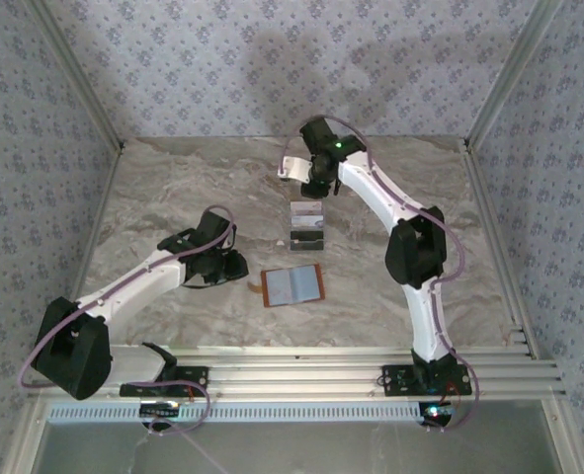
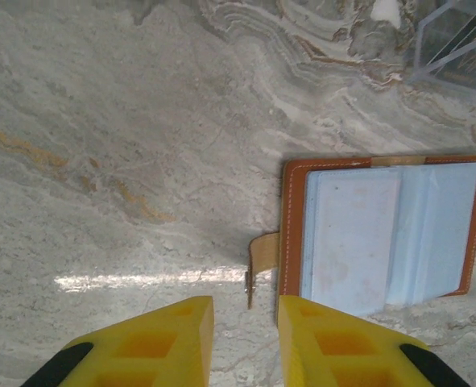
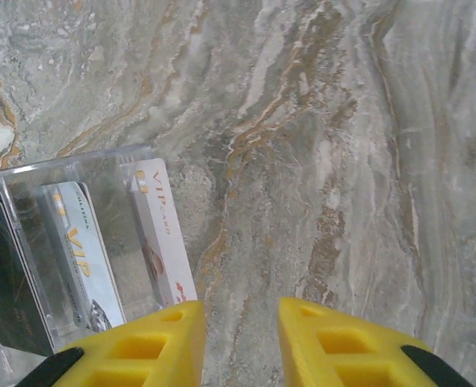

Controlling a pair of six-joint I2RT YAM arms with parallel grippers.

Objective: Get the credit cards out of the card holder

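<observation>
The card holder [image 1: 292, 285] lies open and flat on the marble table, its grey-blue lining [image 2: 387, 234] up and its strap tab [image 2: 262, 256] sticking out to the left. Credit cards stand in a clear rack [image 1: 307, 225] beyond it: two white VIP cards [image 3: 161, 234] [image 3: 80, 258] and a dark card [image 3: 8, 282]. My left gripper [image 2: 246, 322] is open just left of the holder's strap edge, nothing between its yellow fingers. My right gripper [image 3: 240, 318] is open over bare table at the far side of the rack [image 3: 68, 185], holding nothing.
The clear rack's corner [image 2: 455, 40] shows past the holder in the left wrist view. Patterned walls enclose the table [image 1: 173, 197] on three sides, and a metal rail [image 1: 351, 367] runs along the near edge by the arm bases.
</observation>
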